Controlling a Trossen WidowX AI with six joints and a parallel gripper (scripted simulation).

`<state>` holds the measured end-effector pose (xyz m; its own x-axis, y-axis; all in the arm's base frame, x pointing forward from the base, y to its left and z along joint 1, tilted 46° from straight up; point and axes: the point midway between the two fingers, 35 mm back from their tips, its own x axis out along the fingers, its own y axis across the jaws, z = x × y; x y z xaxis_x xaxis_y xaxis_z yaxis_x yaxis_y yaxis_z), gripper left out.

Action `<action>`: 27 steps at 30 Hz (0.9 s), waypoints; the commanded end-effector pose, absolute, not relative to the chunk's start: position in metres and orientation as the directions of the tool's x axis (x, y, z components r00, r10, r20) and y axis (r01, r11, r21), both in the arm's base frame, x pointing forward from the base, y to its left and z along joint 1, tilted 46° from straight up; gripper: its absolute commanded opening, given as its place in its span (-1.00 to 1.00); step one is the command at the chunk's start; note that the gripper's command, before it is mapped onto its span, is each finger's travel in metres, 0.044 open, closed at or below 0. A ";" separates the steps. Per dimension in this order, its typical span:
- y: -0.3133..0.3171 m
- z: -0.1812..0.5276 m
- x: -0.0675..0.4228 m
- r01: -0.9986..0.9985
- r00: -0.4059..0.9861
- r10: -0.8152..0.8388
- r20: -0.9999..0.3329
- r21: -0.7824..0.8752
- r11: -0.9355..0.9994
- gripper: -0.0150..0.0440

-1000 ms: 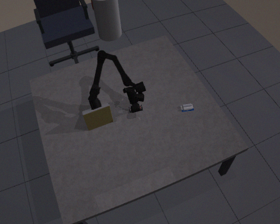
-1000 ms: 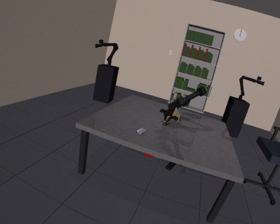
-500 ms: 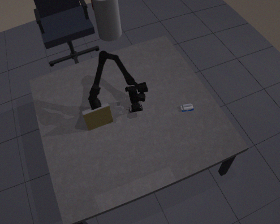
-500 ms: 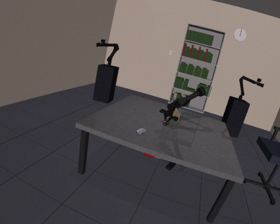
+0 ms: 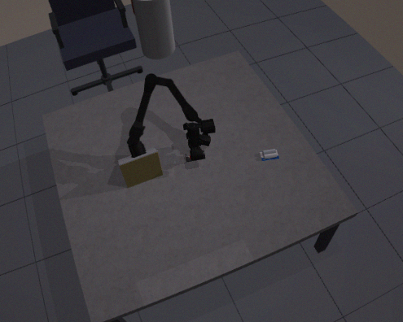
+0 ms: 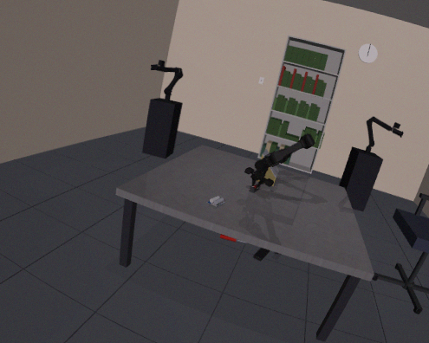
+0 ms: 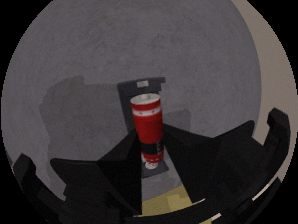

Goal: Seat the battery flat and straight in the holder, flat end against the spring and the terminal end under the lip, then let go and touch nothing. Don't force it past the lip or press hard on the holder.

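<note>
The red battery [image 7: 148,125] is between the fingers of my gripper [image 7: 149,130] [image 5: 190,159] [image 6: 254,188], which is shut on it. In the wrist view its silver terminal end faces the camera and looks raised, so the battery appears tilted. The dark grey holder [image 7: 125,102] lies beneath. Its lip [image 7: 156,80] shows beyond the terminal end, which is not under it. The coiled spring [image 7: 151,165] shows at the battery's lower end. Whether the flat end touches it I cannot tell. The fingers hide the holder's sides, and the top and exterior views show the holder too small to judge.
A yellow-faced block [image 5: 142,170] [image 6: 271,175] [image 7: 172,201] stands beside the arm's base. A small white and blue object [image 5: 269,154] [image 6: 216,201] lies on the table [image 5: 198,228] [image 6: 167,186], well away from the gripper, on the side opposite the block.
</note>
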<state>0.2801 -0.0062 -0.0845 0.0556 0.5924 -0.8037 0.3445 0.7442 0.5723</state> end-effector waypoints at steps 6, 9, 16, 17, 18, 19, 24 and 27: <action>-0.001 -0.086 0.276 0.350 -0.013 0.614 -0.789 0.572 0.742 -0.25; -0.001 -0.086 0.276 0.350 -0.028 0.618 -0.786 0.571 0.743 -0.25; 0.000 -0.084 0.277 0.349 -0.062 0.627 -0.777 0.571 0.743 -0.25; 0.000 -0.084 0.277 0.349 -0.066 0.628 -0.776 0.571 0.743 -0.25; 0.000 -0.084 0.277 0.348 -0.071 0.628 -0.775 0.571 0.743 -0.25; 0.000 -0.084 0.277 0.348 -0.075 0.629 -0.774 0.571 0.743 -0.25; 0.000 -0.084 0.278 0.348 -0.080 0.631 -0.772 0.571 0.743 -0.25; 0.000 -0.084 0.280 0.348 -0.080 0.630 -0.772 0.571 0.744 -0.25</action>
